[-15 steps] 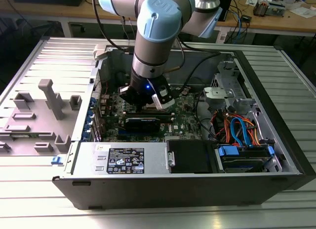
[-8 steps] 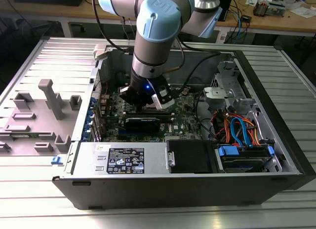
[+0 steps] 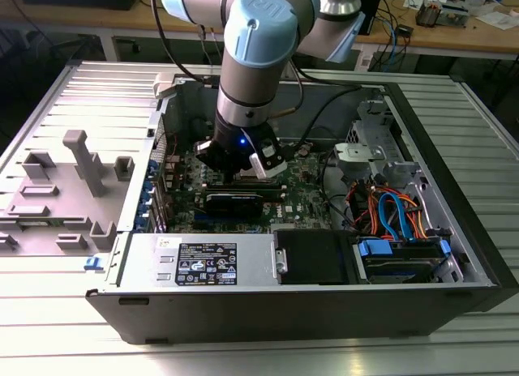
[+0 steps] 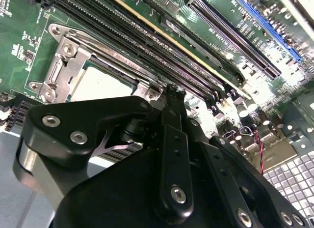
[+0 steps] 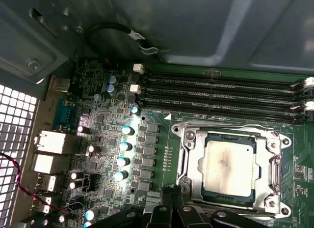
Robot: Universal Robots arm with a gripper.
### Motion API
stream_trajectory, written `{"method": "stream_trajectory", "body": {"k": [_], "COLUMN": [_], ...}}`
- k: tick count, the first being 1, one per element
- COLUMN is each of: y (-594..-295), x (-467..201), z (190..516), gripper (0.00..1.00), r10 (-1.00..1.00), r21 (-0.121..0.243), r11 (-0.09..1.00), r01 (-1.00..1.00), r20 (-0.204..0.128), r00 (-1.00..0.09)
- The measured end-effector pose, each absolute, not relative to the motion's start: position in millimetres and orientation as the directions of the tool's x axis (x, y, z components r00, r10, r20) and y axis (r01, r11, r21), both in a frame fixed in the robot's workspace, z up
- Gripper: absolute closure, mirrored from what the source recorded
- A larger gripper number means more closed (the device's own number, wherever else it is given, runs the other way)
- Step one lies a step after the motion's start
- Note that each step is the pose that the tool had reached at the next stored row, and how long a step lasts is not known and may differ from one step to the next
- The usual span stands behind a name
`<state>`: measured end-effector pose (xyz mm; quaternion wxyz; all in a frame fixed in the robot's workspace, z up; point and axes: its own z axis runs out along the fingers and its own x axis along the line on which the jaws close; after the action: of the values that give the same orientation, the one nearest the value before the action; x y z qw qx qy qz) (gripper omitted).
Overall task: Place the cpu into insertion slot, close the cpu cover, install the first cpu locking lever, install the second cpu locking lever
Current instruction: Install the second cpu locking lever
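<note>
Gripper sits low inside the open computer case, just off the socket edge; black fingers drawn together with no visible gap, nothing between them that can be made out. In the exterior view the gripper hangs over the green motherboard near mid-case. Cpu lies flat in the insertion slot, dull silver top facing up, smudged. Cpu cover is down around it, the chip showing through the window, frame seated flush on all sides as far as can be told. Second wrist view shows the cpu just past the fingertip, cpu cover bordering it. Long black memory slots run parallel beside the socket. In the exterior view, cable bundle lies toward 3 o'clock of the gripper, grey fixture blocks toward 9 o'clock outside the case.
</note>
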<state>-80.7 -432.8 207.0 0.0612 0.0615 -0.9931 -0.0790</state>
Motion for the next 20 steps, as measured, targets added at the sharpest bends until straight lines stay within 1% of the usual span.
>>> {"method": "stream_trajectory", "body": {"k": [12, 20], "y": [-434.0, -435.3], "x": [-81.3, -82.6], "z": [202.4, 200.4], "gripper": [0.89, 0.89], "r10": [-0.138, -0.142], "r21": [0.183, 0.184], "r11": [0.976, 0.975], "r01": [-0.118, -0.122], "r20": [0.102, 0.1], "r00": [-0.985, -0.985]}}
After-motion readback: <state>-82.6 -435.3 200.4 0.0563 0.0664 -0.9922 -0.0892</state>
